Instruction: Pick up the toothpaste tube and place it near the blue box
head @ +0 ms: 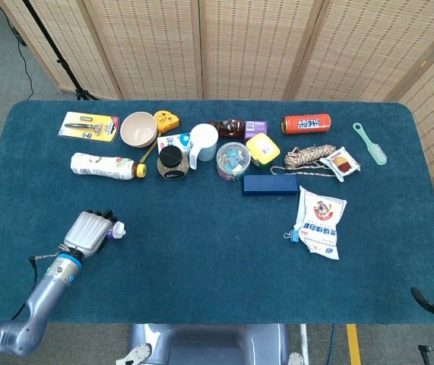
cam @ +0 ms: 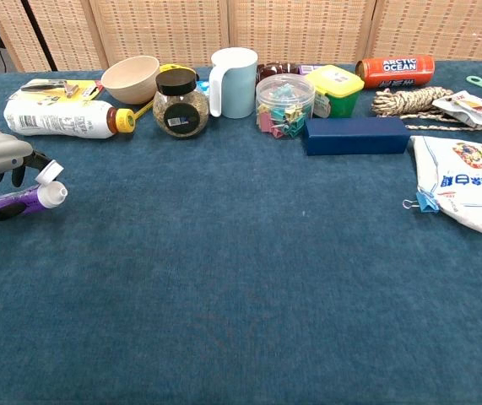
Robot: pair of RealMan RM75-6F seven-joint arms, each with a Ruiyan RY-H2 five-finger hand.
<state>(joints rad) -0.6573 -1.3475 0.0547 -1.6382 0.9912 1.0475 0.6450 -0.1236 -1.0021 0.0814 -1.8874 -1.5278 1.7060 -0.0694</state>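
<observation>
The toothpaste tube (head: 115, 230) is purple with a white cap and lies at the table's front left. Only its cap end (cam: 41, 196) sticks out to the right. My left hand (head: 87, 232) lies over the tube with its dark fingers curled down around it (cam: 0, 181), gripping it on the cloth. The dark blue box (head: 270, 185) sits right of the table's middle (cam: 354, 135), far from the tube. Dark finger-like parts of my right hand (head: 432, 303) show at the lower right edge, off the table; their pose is unclear.
A row of items runs along the back: white bottle (head: 102, 164), bowl (head: 138, 128), jar (cam: 180, 104), mug (cam: 234, 82), clip tub (cam: 284, 105), yellow-lidded box (cam: 335, 89), orange can (cam: 395, 71), rope (cam: 409, 103). A white bag (head: 320, 221) lies front right of the blue box.
</observation>
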